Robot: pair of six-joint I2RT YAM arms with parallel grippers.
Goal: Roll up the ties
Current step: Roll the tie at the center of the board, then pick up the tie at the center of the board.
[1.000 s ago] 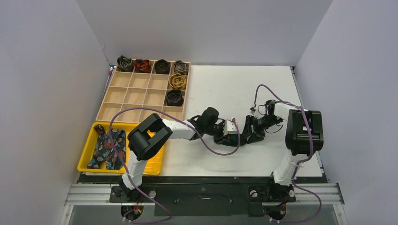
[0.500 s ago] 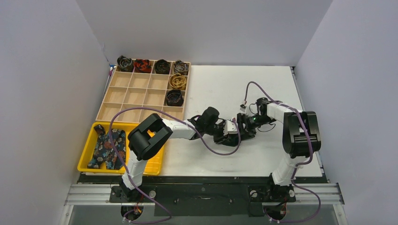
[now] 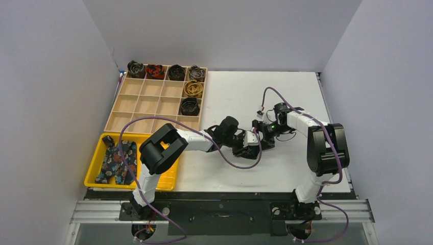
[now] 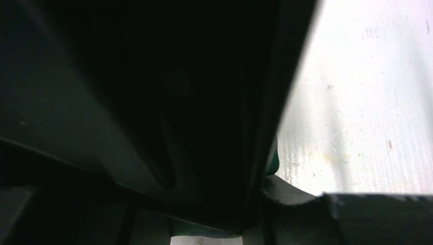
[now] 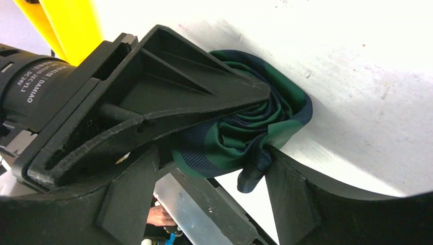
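The dark green-navy plaid tie is a loose coil on the white table at the centre. In the right wrist view one black finger of my left gripper lies across the coil and grips it. The left wrist view is almost all dark, with green fabric slivers at the finger edge. My right gripper is open, with its fingers on either side of the coil. Its right finger touches the tie's loose navy end. From above, the coil is hidden between the two grippers.
A wooden compartment box at the back left holds several rolled ties, dark, red and gold. A yellow tray at the front left holds unrolled floral ties. Purple cables loop over both arms.
My right gripper has moved left and a little back, closing up to the left gripper and the coil. The left arm has stayed almost still.
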